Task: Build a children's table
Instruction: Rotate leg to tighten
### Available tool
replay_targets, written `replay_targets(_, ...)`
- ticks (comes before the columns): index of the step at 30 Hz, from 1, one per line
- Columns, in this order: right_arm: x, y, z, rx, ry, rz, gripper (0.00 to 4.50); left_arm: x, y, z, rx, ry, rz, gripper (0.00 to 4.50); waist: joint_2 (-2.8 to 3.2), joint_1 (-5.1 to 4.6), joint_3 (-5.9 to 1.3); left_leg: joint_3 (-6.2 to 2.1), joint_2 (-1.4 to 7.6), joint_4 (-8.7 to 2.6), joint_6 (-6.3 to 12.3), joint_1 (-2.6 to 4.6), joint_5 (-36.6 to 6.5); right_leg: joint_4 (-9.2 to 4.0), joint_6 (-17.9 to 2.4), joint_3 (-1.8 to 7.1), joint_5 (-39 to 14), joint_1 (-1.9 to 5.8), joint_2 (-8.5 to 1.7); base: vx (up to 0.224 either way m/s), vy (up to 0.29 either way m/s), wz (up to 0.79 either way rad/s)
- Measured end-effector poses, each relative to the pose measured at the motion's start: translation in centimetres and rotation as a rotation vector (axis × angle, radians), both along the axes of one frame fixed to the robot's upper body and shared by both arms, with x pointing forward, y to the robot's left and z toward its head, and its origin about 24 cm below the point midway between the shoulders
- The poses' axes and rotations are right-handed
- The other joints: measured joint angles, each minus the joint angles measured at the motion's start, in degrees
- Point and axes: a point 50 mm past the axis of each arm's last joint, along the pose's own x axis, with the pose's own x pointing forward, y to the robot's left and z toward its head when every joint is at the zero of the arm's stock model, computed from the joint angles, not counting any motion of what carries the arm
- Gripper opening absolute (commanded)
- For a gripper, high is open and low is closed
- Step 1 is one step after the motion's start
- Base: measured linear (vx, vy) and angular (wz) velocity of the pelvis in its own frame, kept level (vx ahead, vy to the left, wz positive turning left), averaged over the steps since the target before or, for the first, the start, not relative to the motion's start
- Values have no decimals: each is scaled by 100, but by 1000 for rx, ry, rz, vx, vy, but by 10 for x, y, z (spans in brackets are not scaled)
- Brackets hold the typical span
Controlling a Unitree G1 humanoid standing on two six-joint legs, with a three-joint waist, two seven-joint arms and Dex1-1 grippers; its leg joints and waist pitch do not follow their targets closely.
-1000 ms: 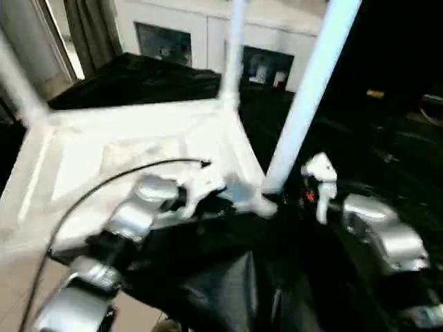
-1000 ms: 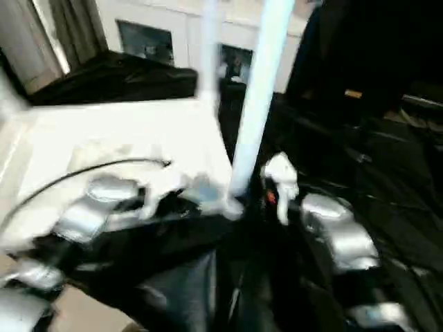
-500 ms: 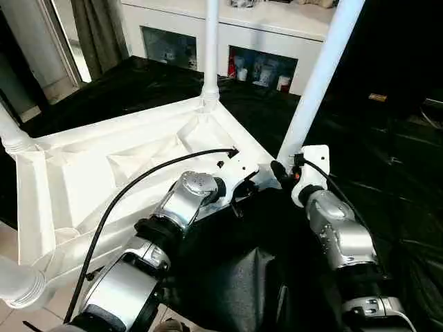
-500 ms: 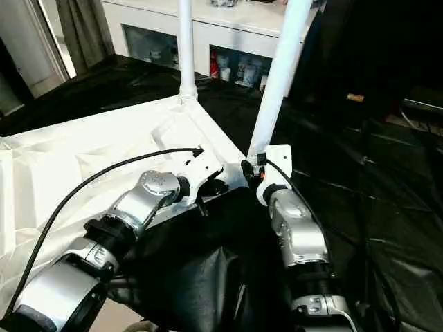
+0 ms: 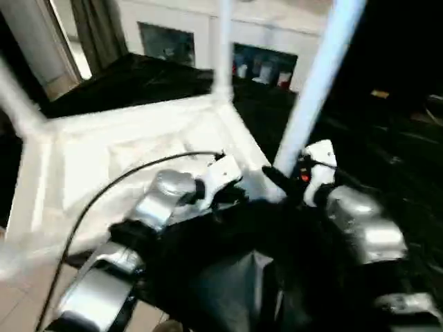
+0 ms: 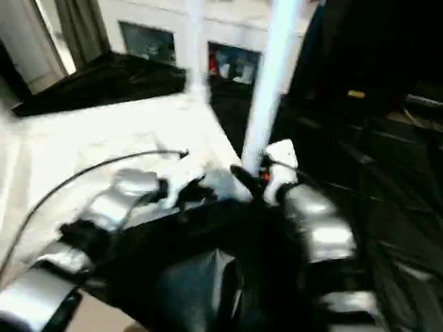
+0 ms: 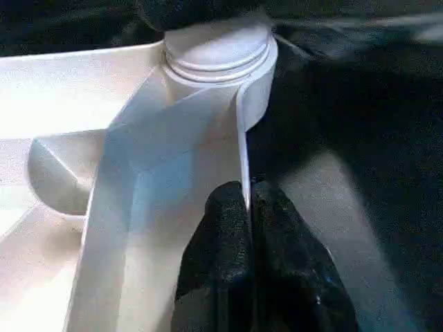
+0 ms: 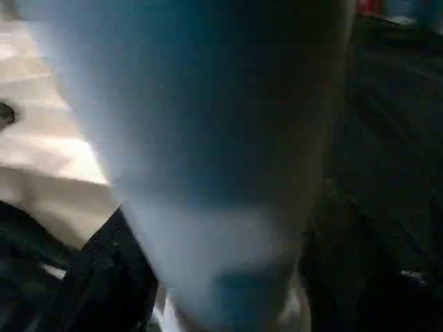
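The children's table lies upside down, its white ribbed tabletop (image 5: 124, 145) on black cloth. White legs stand up from its corner sockets: a near one (image 5: 311, 97), a far one (image 5: 223, 48) and one at the left (image 5: 17, 97). My left gripper (image 7: 247, 207) is shut on the thin rim wall of the tabletop, just below the round socket (image 7: 218, 52) of the near corner. My right gripper (image 5: 280, 181) sits at the foot of the near leg (image 8: 208, 138), which rises right in front of its camera.
Black cloth (image 5: 387, 152) covers the floor under and to the right of the table. A white cabinet with glass doors (image 5: 173, 28) stands at the back, with a dark curtain (image 5: 97, 28) to its left. Light floor (image 5: 21, 304) shows at the near left.
The whole picture has shifted and blurred, so the camera has moved. Both grippers stay at the same near corner, the left one still clamped on the rim.
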Motion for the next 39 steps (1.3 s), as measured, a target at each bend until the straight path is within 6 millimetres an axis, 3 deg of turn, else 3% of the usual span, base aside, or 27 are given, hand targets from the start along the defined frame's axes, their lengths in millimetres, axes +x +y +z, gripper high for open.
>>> replay_targets(6, -28, -19, -3, -118, 88, 314, 320, -15, 21, 2, -8, 54, -126, 0, 1, 58, 0, 16, 3, 29, 56, -20, -4, -4, -8, 5, -28, -9, -2, 0, 0, 0)
replay_targets(13, -36, -17, 0, -106, 131, 435, 320, -25, 30, 1, -14, 90, -176, 0, -2, 86, 4, 15, 10, 54, 27, -13, -19, 28, -8, 8, -27, -10, -2, 0, 0, 0)
replay_targets(24, -38, -12, 0, -90, 148, 485, 233, -29, 34, 2, -11, 111, -177, 0, -20, 57, 14, 15, 10, 61, 26, -14, -18, 33, -8, 11, -26, -10, -2, 0, 0, 0)
replay_targets(36, -37, -9, 1, -106, 119, 485, 212, -28, 36, 3, -12, 109, -164, 0, -35, 9, 21, 15, 10, 75, 26, -12, -18, 49, -8, 15, -26, -9, -2, 0, 0, 0)
replay_targets(39, -26, -1, -9, -62, 91, 322, 211, -19, 35, 1, 1, 69, -60, 0, -66, -64, 24, 11, 10, 84, 15, -2, -12, 79, -7, 20, -26, -13, -2, 0, 0, 0)
